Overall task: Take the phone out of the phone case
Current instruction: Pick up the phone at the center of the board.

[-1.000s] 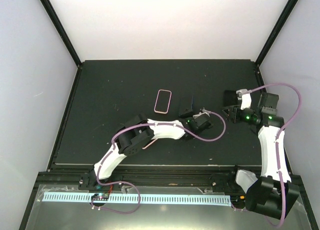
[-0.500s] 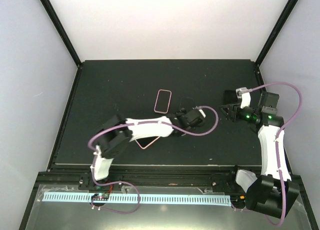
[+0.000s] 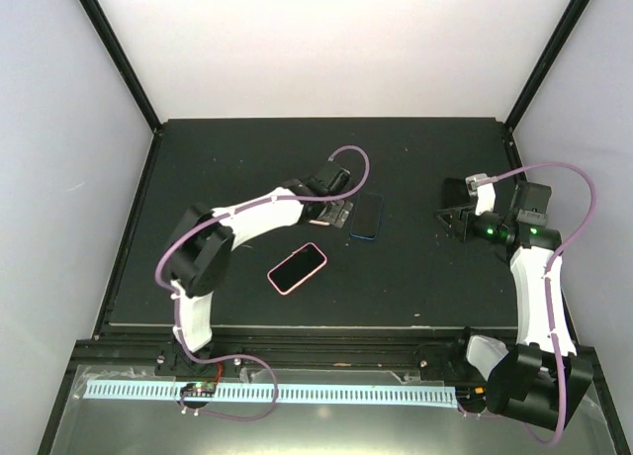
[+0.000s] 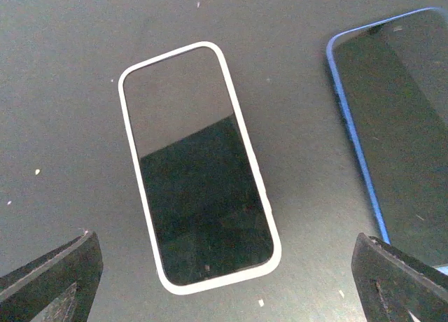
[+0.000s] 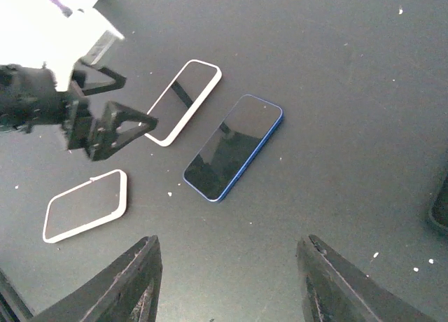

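Now the left gripper (image 4: 222, 236) hangs wide open and empty over the white-cased phone (image 4: 199, 168); it should descend centred, pinch the long edges, and avoid the blue phone (image 4: 399, 126) at the right.

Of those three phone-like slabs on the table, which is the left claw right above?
The pale-rimmed phone lying right beside the blue-edged phone: it sits between the left gripper's open fingers. The other pale-rimmed piece lies apart, closer to the arm bases.

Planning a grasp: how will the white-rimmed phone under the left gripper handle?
The white-rimmed phone lies flat, so if pushed it likely slides rather than tips. Its glossy, reflecting face looks slippery, and its thin edges probably give little grip.
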Robot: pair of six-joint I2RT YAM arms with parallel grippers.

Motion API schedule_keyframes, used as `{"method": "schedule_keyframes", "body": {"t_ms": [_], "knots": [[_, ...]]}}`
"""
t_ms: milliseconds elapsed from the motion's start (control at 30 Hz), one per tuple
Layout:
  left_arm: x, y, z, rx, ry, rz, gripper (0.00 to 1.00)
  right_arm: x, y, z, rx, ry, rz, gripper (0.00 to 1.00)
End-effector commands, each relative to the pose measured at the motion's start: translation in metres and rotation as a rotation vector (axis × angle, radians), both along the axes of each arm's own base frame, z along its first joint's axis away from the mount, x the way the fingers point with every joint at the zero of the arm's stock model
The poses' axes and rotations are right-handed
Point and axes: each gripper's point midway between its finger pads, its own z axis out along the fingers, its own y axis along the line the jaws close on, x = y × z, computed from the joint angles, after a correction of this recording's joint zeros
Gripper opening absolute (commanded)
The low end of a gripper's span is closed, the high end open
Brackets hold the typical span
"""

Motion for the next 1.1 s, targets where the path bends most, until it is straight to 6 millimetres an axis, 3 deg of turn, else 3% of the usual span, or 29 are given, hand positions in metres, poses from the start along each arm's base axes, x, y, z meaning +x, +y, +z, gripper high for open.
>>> {"method": "schedule_keyframes", "body": {"t_ms": [0, 300, 767, 1067], "knots": [[0.013, 0.01, -0.027, 0.063, 0.127, 0.058, 0.99, -0.001, -0.001, 0.004, -0.029, -0.028, 0.008, 0.54], [0.033, 0.015, -0.054, 0.013, 0.227, 0.081, 0.99, 0.001, 0.001, -0.004, -0.007, 0.017, 0.033, 0.54], [0.038, 0.018, -0.094, 0.047, 0.324, 0.085, 0.99, 0.0, 0.0, -0.008, -0.017, 0.033, 0.038, 0.54], [0.027, 0.018, -0.115, 0.082, 0.433, 0.085, 0.77, -0.001, 0.001, -0.011, -0.017, 0.047, 0.045, 0.53]]}}
